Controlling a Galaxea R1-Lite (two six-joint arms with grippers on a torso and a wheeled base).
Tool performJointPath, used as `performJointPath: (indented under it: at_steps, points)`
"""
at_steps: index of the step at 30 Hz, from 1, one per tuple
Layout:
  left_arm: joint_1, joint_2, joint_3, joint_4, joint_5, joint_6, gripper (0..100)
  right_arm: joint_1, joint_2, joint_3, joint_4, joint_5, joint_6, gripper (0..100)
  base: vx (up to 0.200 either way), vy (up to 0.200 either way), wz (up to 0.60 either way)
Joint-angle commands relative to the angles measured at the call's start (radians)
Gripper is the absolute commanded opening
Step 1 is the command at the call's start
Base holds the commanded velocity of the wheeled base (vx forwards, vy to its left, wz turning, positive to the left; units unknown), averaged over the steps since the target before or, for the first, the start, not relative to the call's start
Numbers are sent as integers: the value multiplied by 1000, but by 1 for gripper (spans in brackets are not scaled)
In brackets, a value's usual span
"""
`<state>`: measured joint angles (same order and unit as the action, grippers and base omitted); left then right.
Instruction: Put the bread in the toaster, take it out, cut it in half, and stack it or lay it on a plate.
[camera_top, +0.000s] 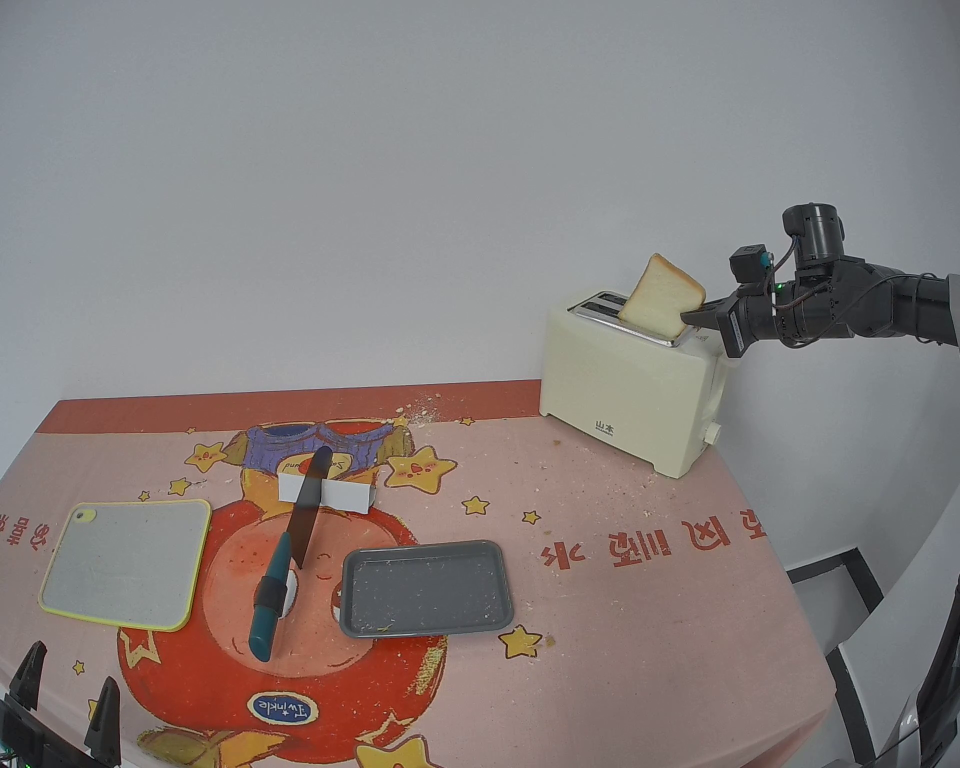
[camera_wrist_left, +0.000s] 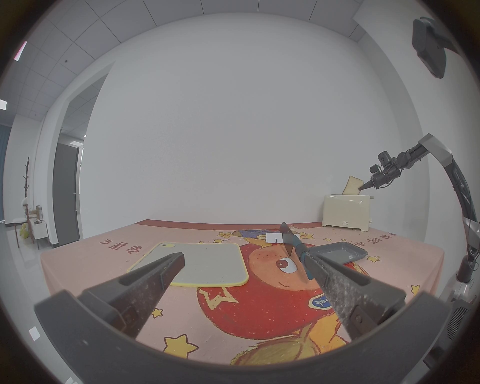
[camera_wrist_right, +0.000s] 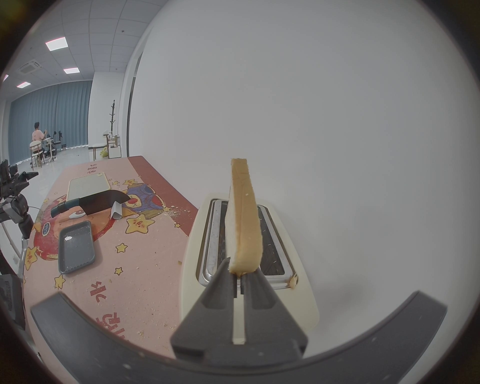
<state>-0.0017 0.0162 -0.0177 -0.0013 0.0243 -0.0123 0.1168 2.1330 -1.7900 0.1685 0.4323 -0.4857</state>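
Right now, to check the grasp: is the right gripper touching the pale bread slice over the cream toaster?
Touching. The right wrist view shows the right gripper pinching the pale bread slice, no gap.

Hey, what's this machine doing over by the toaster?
The robot's right gripper is pinching a slice of bread by its edge, holding it tilted right over a slot of the toaster. Whether it is going in or coming out can't be told. The left gripper hangs open and empty near the table's front. The knife, cutting board and tray lie untouched.
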Motion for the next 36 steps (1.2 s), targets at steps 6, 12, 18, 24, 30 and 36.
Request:
performJointPath:
  at_steps: [6,12,18,24,30,36]
  points:
    - [0,-10,18,0,0,0,100,6,-2,-3,3,-24,6,0,0,0,0]
    - [0,-10,18,0,0,-1,100,15,-1,-3,0,-24,4,0,0,0,0]
    - [0,-10,18,0,0,0,100,15,4,-8,0,-37,6,0,0,0,0]
    - [0,-10,18,0,0,-1,100,15,4,-5,0,-58,4,0,0,0,0]
    - [0,-10,18,0,0,-1,100,23,4,-6,0,-58,4,100,0,0,0]
    - [0,-10,18,0,0,-1,100,23,4,-14,-6,-55,7,100,0,0,0]
